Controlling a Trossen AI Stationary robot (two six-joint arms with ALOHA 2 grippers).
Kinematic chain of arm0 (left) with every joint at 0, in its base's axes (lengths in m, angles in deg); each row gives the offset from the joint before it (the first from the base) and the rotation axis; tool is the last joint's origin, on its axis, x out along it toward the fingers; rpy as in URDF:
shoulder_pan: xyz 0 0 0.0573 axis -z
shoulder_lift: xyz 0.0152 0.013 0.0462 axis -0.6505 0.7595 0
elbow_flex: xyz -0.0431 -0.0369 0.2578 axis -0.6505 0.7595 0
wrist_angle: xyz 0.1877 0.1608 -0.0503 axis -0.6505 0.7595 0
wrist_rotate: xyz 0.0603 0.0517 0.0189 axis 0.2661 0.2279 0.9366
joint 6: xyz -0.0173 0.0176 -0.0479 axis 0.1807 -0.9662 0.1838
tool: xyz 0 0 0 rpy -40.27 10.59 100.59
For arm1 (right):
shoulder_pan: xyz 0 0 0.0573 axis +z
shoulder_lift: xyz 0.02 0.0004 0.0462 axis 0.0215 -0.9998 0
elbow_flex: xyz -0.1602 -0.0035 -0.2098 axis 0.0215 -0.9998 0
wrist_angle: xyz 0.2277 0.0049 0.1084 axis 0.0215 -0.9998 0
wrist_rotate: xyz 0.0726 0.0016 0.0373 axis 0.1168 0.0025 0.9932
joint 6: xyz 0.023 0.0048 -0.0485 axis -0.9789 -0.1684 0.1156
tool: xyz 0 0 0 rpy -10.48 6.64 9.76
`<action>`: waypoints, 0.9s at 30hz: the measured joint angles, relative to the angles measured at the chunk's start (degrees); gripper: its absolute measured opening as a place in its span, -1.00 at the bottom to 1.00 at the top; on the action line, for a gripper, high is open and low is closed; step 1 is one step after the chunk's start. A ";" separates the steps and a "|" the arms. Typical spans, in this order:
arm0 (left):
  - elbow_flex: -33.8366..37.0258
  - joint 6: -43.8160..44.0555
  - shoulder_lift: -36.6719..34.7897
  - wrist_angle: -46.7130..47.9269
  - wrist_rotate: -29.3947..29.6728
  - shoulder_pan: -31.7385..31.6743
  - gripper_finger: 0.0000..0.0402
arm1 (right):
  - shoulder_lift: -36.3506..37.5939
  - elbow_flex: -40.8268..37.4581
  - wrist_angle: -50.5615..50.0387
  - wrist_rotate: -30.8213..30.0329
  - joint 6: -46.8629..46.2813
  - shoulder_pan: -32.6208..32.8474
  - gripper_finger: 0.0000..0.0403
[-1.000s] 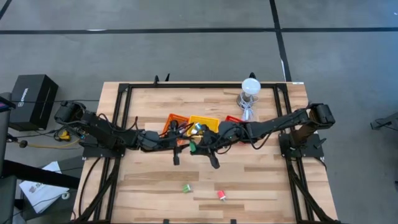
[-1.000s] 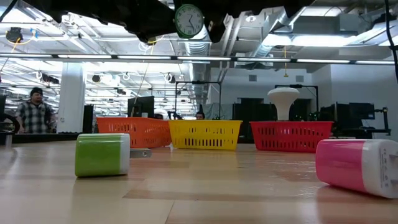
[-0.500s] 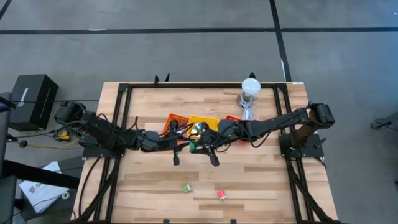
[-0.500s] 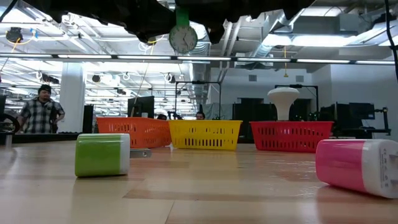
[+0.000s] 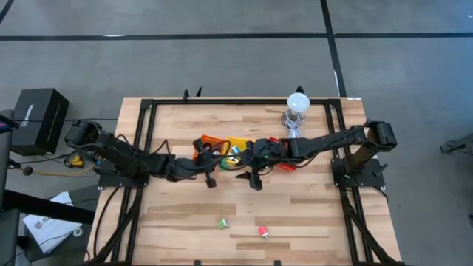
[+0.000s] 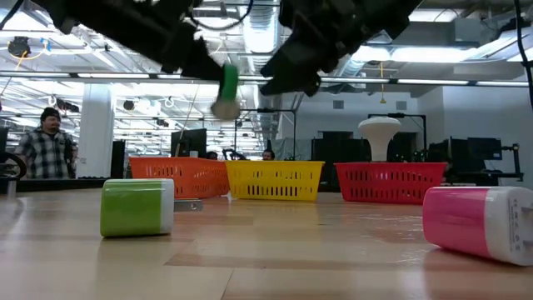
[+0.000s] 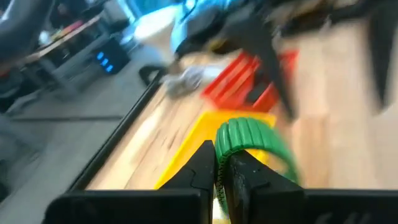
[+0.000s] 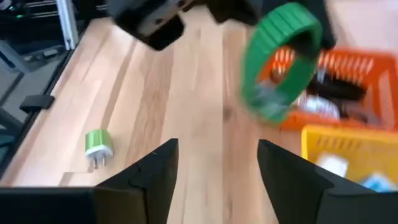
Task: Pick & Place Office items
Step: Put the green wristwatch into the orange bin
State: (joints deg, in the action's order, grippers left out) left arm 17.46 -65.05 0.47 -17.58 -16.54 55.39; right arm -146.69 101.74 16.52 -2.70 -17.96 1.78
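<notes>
A green ring (image 7: 249, 140) hangs in the air near the orange basket (image 5: 209, 142), with my left gripper (image 7: 225, 171) shut on it. The low view shows the ring (image 6: 226, 90) edge-on, high above the table. In the right wrist view the ring (image 8: 280, 59) shows its hole. My right gripper (image 8: 217, 168) stands open just to the ring's right, with nothing between its fingers. A green plug piece (image 6: 137, 207) and a pink one (image 6: 479, 221) lie on their sides near the table's front. My left gripper pinches the ring's band (image 7: 225, 142) between its two fingers, at the part of the rim nearest the gripper. Whether one finger stands inside the hole I cannot tell. The ring is lifted clear of the table and juts out beyond the fingertips.
The orange, yellow (image 5: 238, 142) and red (image 5: 281, 144) mesh baskets stand in a row at mid-table, with small items inside. A lamp with a white bulb (image 5: 295, 109) stands at the far right. A person (image 6: 46, 154) stands in the room beyond.
The ring has passed from one gripper to the other: my left gripper has shut on it and my right gripper has opened and let go. The ring has come down a little and turned from face-on to edge-on in the low view. Both grippers have shifted toward the far edge.
</notes>
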 joint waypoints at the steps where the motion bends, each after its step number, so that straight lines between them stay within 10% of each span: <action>1: 0.00 0.07 -0.01 1.76 0.91 -0.31 -0.96 | 0.00 0.00 -0.79 0.01 -1.55 -0.15 0.05; 27: 0.00 21.46 -0.01 23.92 -4.69 -16.09 -0.65 | 0.00 0.00 -1.62 0.14 -4.67 0.69 0.05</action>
State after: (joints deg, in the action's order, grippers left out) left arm 17.46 -43.59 0.46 6.34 -21.23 39.30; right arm -146.69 101.74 14.91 -2.56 -22.63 2.47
